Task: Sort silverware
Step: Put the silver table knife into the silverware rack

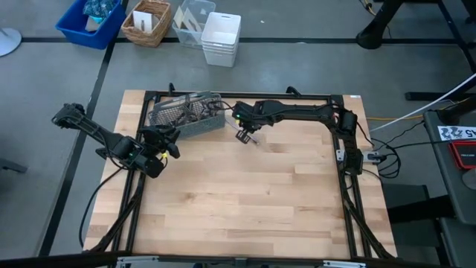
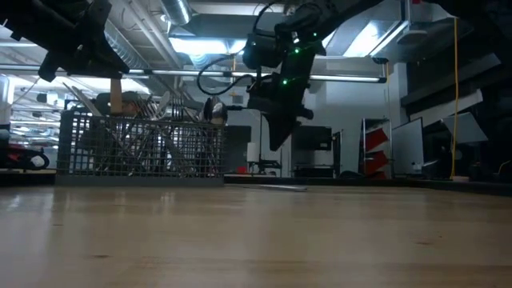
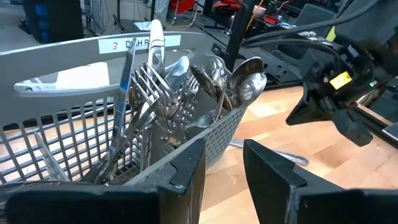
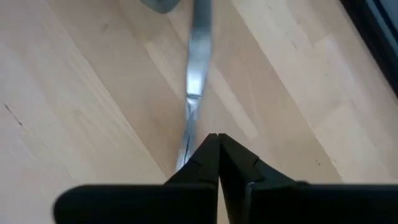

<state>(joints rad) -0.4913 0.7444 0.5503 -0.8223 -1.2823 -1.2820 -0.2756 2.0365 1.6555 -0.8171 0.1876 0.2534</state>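
Observation:
A grey wire-mesh caddy (image 1: 186, 115) stands at the table's far left, with several forks, spoons and knives (image 3: 180, 81) of the silverware leaning upright inside it. One more piece of silverware (image 4: 198, 56) lies flat on the wood just right of the caddy, also seen in the low view (image 2: 284, 188). My right gripper (image 4: 217, 142) hangs above it, shut, pointing steeply down with nothing between its fingers; in the low view it (image 2: 276, 142) is clear of the table. My left gripper (image 3: 224, 168) is open beside the caddy's near wall and holds nothing.
A black frame (image 1: 335, 98) borders the table. Beyond the far edge on the floor are a blue bin (image 1: 93, 21), a wicker basket (image 1: 147, 22), a clear container (image 1: 192, 21) and a white bin (image 1: 222, 37). Bare wood (image 1: 245, 201) fills the middle and near side.

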